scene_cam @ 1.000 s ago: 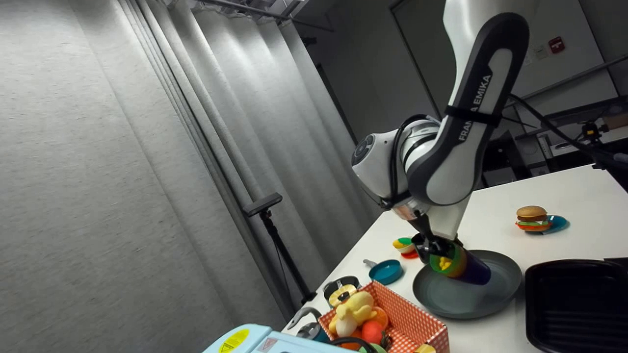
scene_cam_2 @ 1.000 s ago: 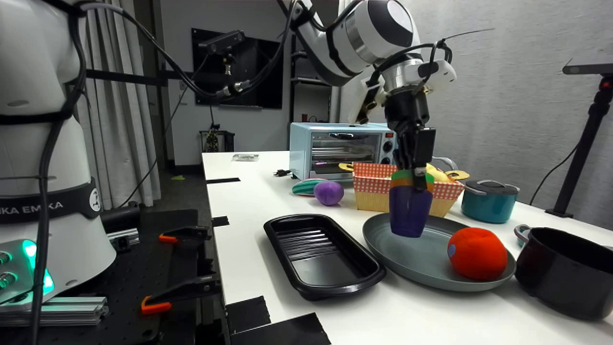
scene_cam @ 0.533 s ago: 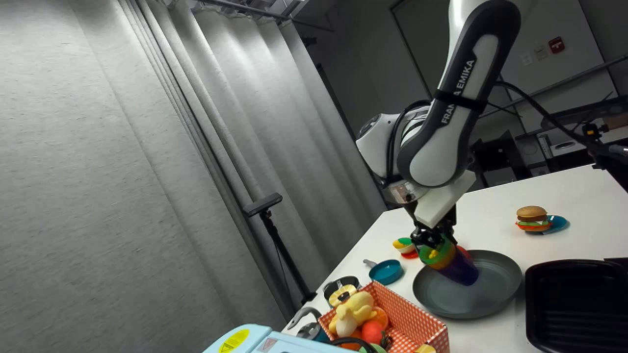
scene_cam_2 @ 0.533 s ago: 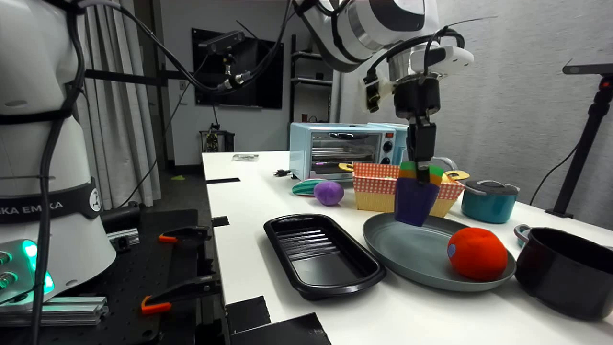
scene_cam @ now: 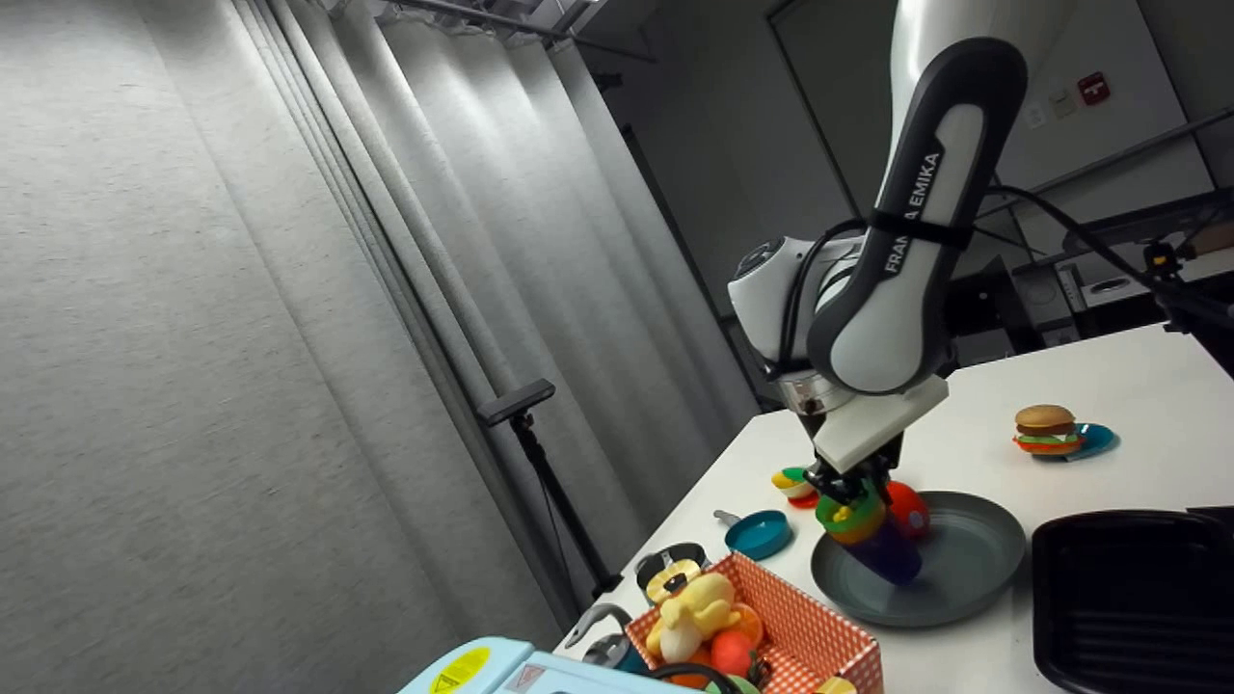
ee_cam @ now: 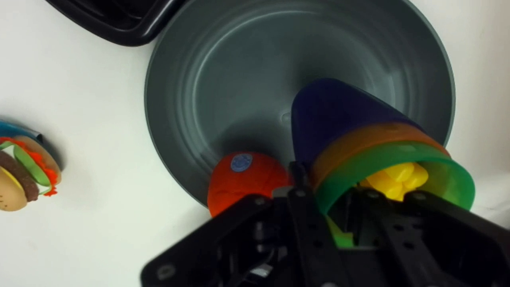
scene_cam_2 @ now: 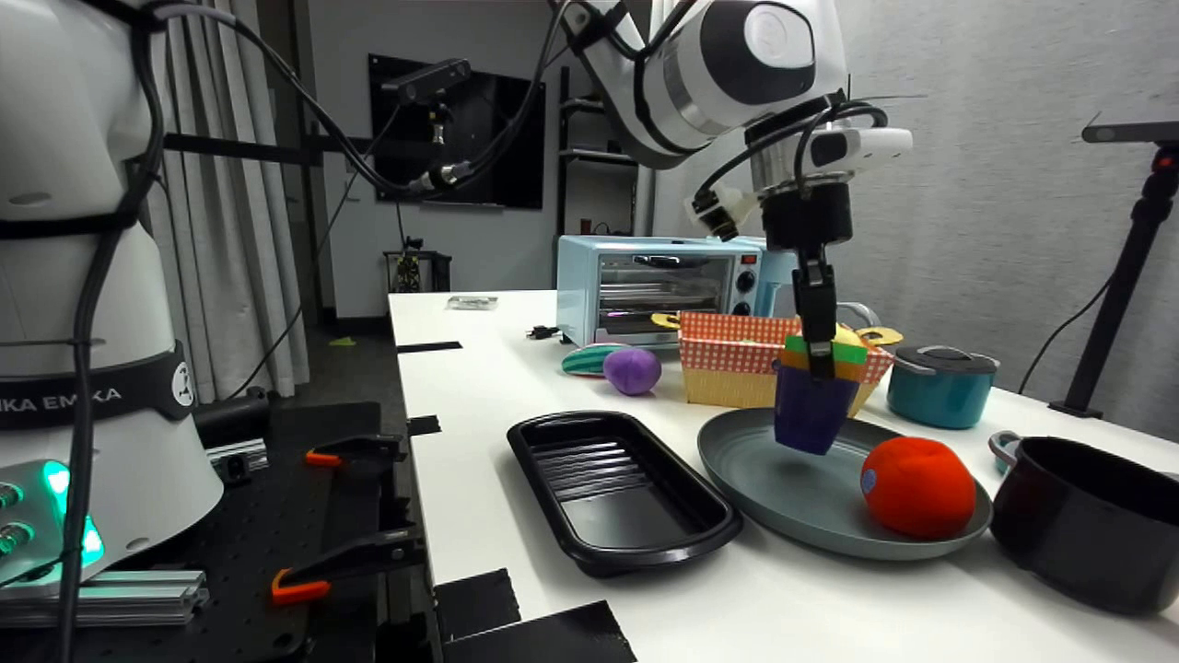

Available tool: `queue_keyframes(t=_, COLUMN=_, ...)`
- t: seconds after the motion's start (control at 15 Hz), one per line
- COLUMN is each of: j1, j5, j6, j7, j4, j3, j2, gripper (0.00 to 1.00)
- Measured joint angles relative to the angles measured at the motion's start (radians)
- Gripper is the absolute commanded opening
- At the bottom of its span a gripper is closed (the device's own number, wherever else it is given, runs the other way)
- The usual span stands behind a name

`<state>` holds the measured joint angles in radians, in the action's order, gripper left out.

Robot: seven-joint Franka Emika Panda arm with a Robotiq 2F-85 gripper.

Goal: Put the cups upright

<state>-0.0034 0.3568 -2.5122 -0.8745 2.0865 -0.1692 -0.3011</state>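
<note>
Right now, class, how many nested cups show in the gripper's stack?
3, over the plate: green cup inside, orange cup around it, purple cup outermost; others may be hidden.

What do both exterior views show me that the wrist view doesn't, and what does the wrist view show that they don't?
Only the exterior views: the checkered basket, the gray curtain and a stand-mounted camera.
Only the wrist view, at least clearly: the black fingers either side of the green rim of the nested cups, one apparently inside the mouth.
Shared: the gripper, the tilted cups, gray plate, red ball and black tray, just a corner in the wrist view.
</note>
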Motion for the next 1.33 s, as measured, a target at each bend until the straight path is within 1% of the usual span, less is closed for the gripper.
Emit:
queue_keyframes(t=0.33, j1=0.0, j5=0.0, j6=-0.073, j7=-0.036, j4=0.035, j3=-0.02, j2=-0.016, gripper=0.03)
queue_keyframes(t=0.4, j1=0.001, j5=0.0, j6=-0.08, j7=-0.038, j4=0.039, j3=-0.024, j2=-0.016, gripper=0.14)
queue_keyframes(t=0.47, j1=0.001, j5=0.0, j6=-0.082, j7=-0.038, j4=0.042, j3=-0.027, j2=-0.016, gripper=0.39)
queue_keyframes(t=0.53, j1=0.001, j5=0.0, j6=-0.082, j7=-0.038, j4=0.045, j3=-0.029, j2=-0.016, gripper=0.4)
queue_keyframes(t=0.6, j1=0.002, j5=0.0, j6=-0.082, j7=-0.038, j4=0.049, j3=-0.031, j2=-0.016, gripper=0.44)
queue_keyframes(t=0.73, j1=0.002, j5=0.0, j6=-0.082, j7=-0.038, j4=0.063, j3=-0.032, j2=-0.015, gripper=0.59)
queue_keyframes(t=0.8, j1=0.003, j5=0.0, j6=-0.082, j7=-0.038, j4=0.07, j3=-0.032, j2=-0.014, gripper=0.68)
queue_keyframes(t=1.07, j1=0.008, j5=0.0, j6=-0.082, j7=-0.038, j4=0.099, j3=-0.033, j2=0.001, gripper=0.96)
queue_keyframes(t=1.13, j1=0.009, j5=0.0, j6=-0.082, j7=-0.037, j4=0.104, j3=-0.033, j2=0.006, gripper=1.0)
queue_keyframes(t=1.33, j1=0.011, j5=0.0, j6=-0.082, j7=-0.037, j4=0.116, j3=-0.033, j2=0.032, gripper=1.0)
